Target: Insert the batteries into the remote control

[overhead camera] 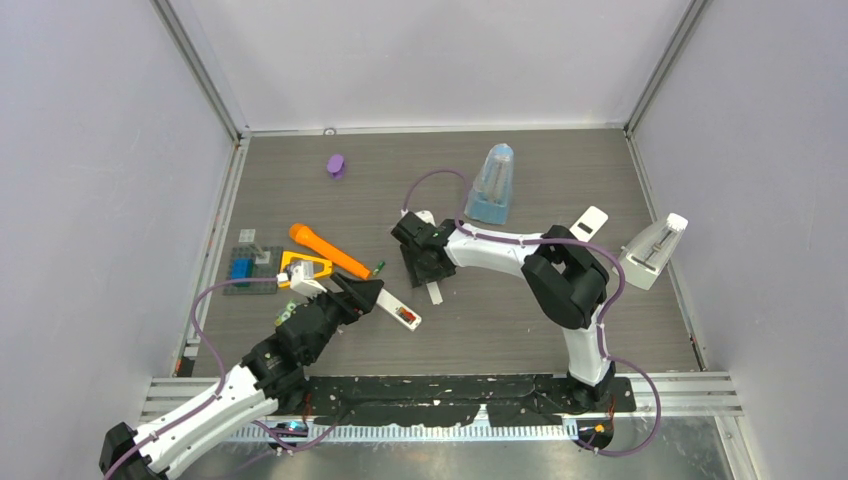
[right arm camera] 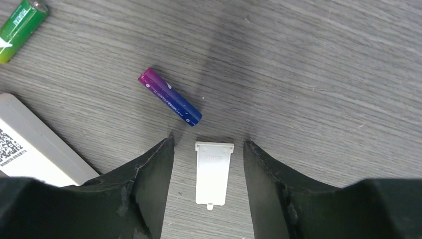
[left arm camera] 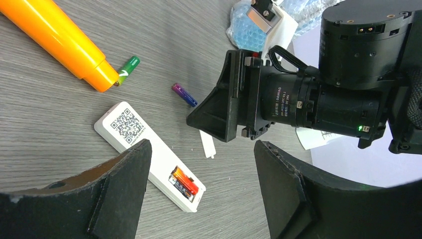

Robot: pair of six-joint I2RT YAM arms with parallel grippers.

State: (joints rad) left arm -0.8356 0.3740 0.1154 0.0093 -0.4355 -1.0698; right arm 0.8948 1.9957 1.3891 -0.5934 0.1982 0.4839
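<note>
From above, the right fingers (overhead camera: 425,265) hung just past the remote (overhead camera: 400,312), the left fingers (overhead camera: 365,293) over it; left wrist showed those apart; right wrist showed its own apart astride the cover (right arm camera: 214,172), purple battery (right arm camera: 170,97) slantwise just ahead-left on the counter (right arm camera: 323,74).

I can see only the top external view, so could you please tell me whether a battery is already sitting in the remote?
Observer: Yes. The left wrist view shows a red-and-orange battery lying in the open compartment of the remote.
Operator: Thank you. What is beneath the right gripper?
Observer: The right gripper is open, with its fingers on either side of the white battery cover. The cover lies flat on the table, and neither finger touches it.
Operator: Is a loose battery near it?
Observer: The purple battery lies flat and aslant just beyond the cover's far left corner, apart from it.
</note>
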